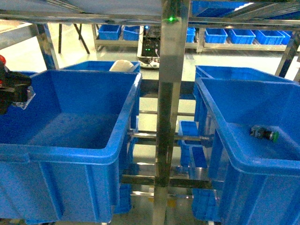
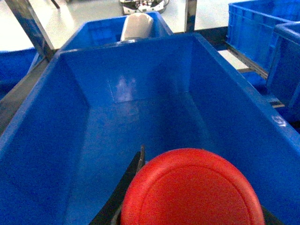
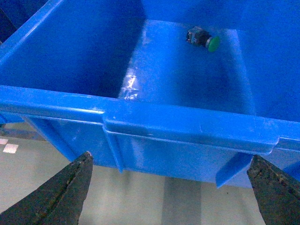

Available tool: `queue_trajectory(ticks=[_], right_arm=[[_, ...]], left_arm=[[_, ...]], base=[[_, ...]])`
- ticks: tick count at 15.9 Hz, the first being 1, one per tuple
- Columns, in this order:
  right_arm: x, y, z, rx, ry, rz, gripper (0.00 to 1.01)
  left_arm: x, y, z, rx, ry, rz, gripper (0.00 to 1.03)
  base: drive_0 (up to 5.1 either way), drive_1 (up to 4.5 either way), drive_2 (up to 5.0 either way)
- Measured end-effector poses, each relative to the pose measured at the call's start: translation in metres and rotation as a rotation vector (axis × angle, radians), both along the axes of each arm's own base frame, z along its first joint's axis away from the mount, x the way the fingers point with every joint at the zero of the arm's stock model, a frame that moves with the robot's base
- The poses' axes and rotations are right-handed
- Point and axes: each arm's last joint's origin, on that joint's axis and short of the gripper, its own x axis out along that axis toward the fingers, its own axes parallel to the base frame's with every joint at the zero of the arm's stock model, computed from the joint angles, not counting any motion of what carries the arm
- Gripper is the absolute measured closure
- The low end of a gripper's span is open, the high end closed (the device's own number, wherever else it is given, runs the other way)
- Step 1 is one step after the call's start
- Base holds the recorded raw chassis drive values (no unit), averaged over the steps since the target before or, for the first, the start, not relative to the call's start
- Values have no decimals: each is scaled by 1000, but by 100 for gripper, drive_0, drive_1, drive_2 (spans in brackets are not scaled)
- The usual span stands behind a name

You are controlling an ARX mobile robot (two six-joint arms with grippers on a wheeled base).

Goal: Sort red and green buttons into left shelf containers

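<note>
My left gripper (image 1: 14,91) is at the far left of the head view, shut on the red button (image 2: 192,192). Its red cap (image 1: 1,60) just shows at that frame's edge. In the left wrist view the cap fills the bottom, above the inside of the front left shelf container (image 2: 140,112), and one dark finger (image 2: 132,177) shows beside it. A second deep container (image 1: 101,65) stands behind. The green button (image 1: 265,133) lies on its side in a blue bin (image 1: 281,108) on the right. My right gripper (image 3: 171,197) is open, below that bin's front rim (image 3: 187,124), with the green button (image 3: 202,39) inside beyond.
A steel shelf post (image 1: 171,112) stands between the left and right bins. A white object (image 1: 123,65) rests in the rear left container. Smaller blue bins (image 1: 243,35) line shelves in the background. Pale floor (image 3: 140,197) shows under the right bin.
</note>
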Motion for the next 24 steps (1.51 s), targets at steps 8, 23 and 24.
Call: queue_trajectory(ticks=[8, 23, 24], right_arm=[[0, 0, 0, 0, 1, 0, 3], [0, 0, 0, 0, 0, 0, 3], [0, 0, 0, 0, 0, 0, 3]], left_arm=[[54, 28, -47, -6, 281, 75, 77], [148, 55, -77, -108, 548, 146, 77], [148, 56, -77, -109, 548, 149, 77]], base=[[0, 0, 0], [0, 0, 0], [0, 0, 0]])
